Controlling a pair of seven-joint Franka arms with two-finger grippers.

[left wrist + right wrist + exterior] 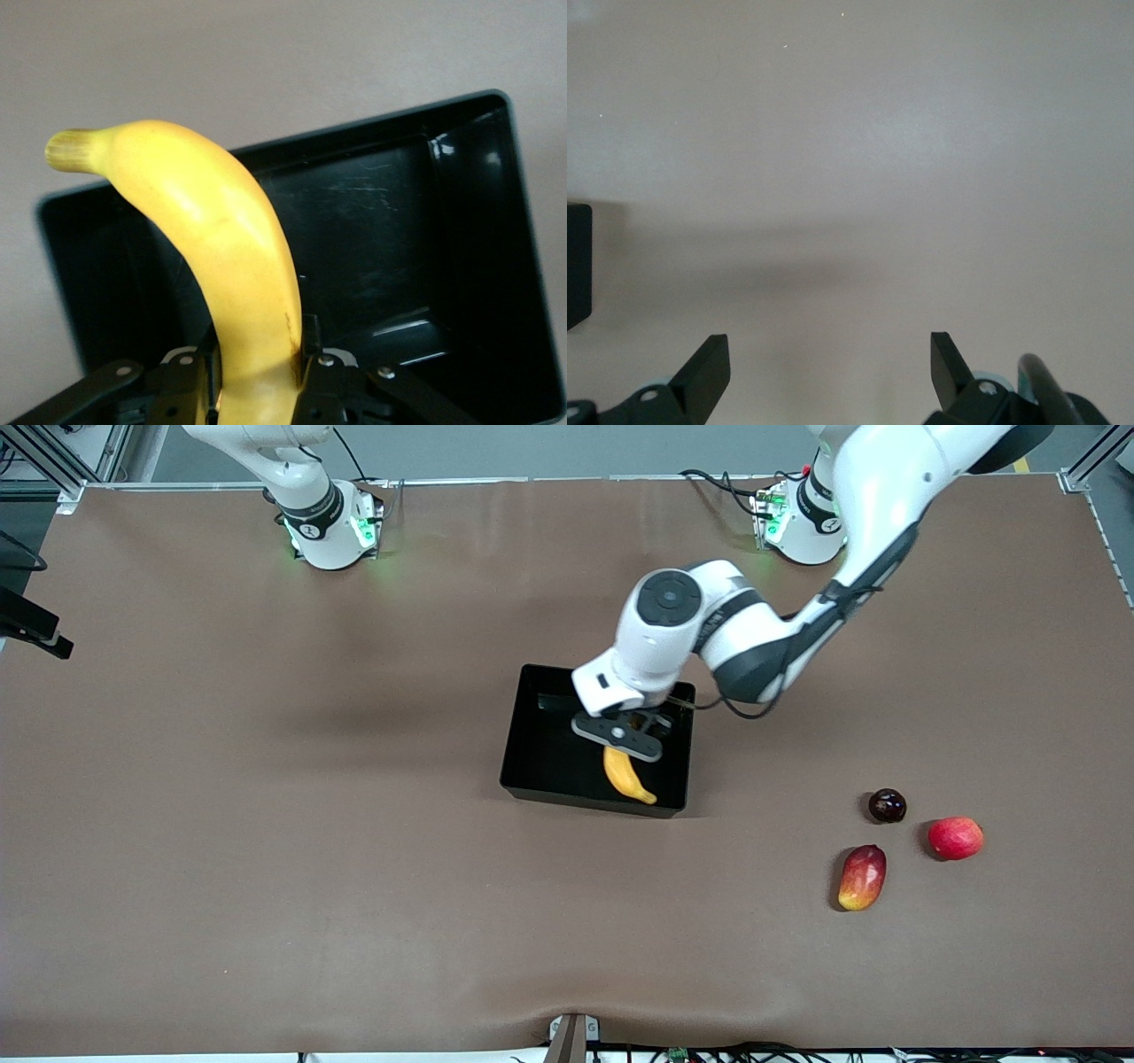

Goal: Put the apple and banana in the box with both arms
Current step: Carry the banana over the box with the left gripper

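Curved yellow banana [226,266] hangs pinched in the left gripper [257,372] over the black plastic box [540,766], unreleased; the red streaked mango [955,838] lies untouched, and the right gripper [830,367] waits open.

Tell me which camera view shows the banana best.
The left wrist view: the banana fills the picture from its stem end to where the left gripper is shut on it, over the box. The front view shows only its lower half below the gripper. The right wrist view does not show it.

banana's [235,266] gripped end hidden (by pincer [259,376])
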